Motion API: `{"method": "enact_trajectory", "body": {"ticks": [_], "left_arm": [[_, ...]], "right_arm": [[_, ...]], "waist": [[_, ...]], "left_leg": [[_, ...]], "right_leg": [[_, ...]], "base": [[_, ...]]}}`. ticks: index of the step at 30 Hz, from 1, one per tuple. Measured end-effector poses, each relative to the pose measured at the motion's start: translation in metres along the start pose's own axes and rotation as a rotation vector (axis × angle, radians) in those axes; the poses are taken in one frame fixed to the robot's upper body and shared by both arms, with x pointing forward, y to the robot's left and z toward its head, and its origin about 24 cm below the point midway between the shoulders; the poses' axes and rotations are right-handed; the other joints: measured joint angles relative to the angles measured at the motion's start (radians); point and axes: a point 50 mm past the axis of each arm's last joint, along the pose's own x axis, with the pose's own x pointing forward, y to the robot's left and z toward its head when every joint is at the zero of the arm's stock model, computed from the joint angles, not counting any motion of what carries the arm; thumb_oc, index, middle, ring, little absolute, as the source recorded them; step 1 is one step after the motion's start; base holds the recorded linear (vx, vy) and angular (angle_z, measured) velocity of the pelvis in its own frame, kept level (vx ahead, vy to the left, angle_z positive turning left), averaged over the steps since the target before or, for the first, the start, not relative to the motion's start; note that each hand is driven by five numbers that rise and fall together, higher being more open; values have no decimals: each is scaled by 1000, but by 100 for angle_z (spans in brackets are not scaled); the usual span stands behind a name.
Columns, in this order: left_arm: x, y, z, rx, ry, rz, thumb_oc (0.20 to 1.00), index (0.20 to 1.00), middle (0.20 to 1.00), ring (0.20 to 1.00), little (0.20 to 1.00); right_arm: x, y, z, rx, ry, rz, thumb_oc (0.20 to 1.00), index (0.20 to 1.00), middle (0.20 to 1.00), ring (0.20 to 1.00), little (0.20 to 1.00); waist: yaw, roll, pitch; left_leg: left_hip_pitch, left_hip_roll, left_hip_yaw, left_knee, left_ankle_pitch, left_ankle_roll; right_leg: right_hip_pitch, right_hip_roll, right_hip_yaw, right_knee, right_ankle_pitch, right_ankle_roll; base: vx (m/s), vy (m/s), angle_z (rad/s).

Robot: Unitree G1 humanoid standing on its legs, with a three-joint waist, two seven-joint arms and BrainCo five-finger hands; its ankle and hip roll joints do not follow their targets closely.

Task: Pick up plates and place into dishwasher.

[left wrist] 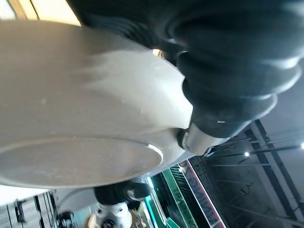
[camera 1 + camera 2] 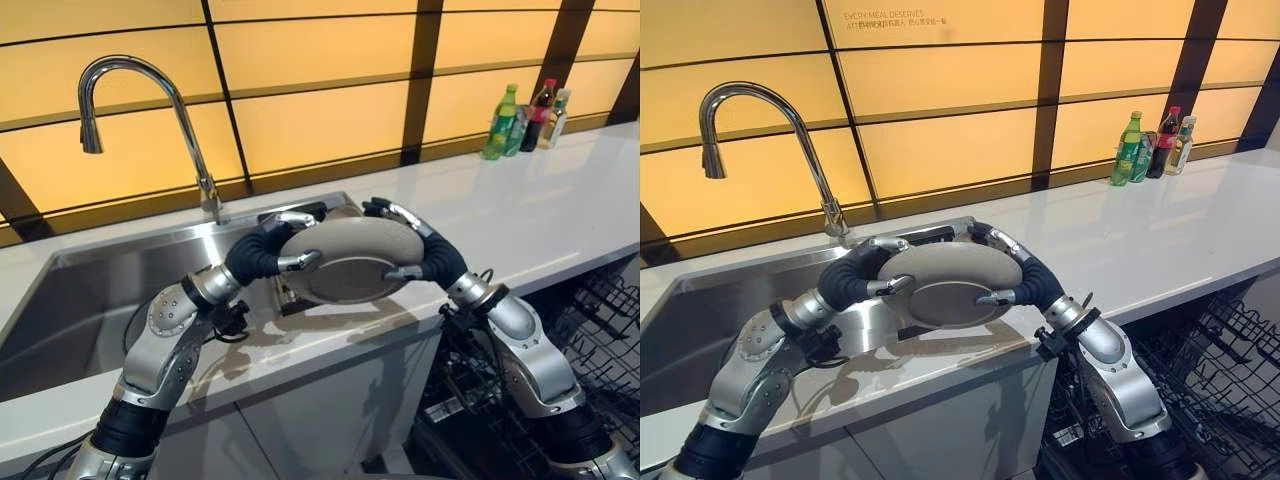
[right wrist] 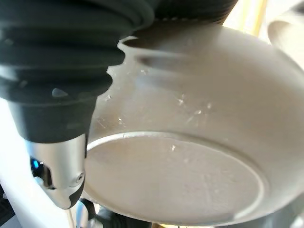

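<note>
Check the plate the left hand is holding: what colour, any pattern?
Plain pale beige-grey plate, no pattern; clearest in the right wrist view.

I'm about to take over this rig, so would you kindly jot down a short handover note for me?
Left hand: clamped on one edge of a plate, fingers over the rim, thumb beneath; right hand: open at the opposite edge.
Plate: held tilted, underside toward the camera, above the counter beside the sink.
Dishwasher rack: open at lower right.
Done: plate picked up.
Left: carry it to the rack and place it.
</note>
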Motion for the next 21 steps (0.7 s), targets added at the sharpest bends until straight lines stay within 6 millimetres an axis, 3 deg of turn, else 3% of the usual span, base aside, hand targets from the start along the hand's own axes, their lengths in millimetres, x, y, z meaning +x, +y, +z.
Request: {"method": "enact_trajectory", "body": {"ticks": [10,11,12,13,21], "left_arm": [[-5,4,0,10,37,-26,200,200,200,200,200],[-5,4,0,12,39,-27,200,200,200,200,200],[-5,5,1,13,40,-27,200,200,200,200,200],[-5,5,1,14,39,-26,200,200,200,200,200],[-10,12,-6,-1,67,20,200,200,200,200,200]], "right_arm": [[0,20,-20,196,115,208,1000,1000,1000,1000,1000],[0,21,-20,201,113,211,630,630,630,630,630],[0,21,-20,204,111,212,357,357,357,357,357],[0,21,-20,206,110,212,200,200,200,200,200],[1,30,-23,238,111,279,200,200,200,200,200]], "waist": [[24,-4,-3],[25,-6,-4],[26,-8,-7],[27,-11,-9],[22,-13,-23]], "left_leg": [[-3,1,-5,0,-1,-2],[-4,1,-6,0,-1,-1],[-5,1,-7,0,-1,-1],[-6,1,-7,0,-2,-1],[-12,-1,-5,0,0,1]], "right_leg": [[0,2,-3,0,-2,-2],[0,2,-3,0,-2,-2],[-1,2,-3,0,-3,-2],[-2,2,-3,0,-3,-2],[-10,2,-1,0,-1,-4]], "base": [[0,0,0],[0,0,0],[0,0,0],[0,0,0],[0,0,0]]}}
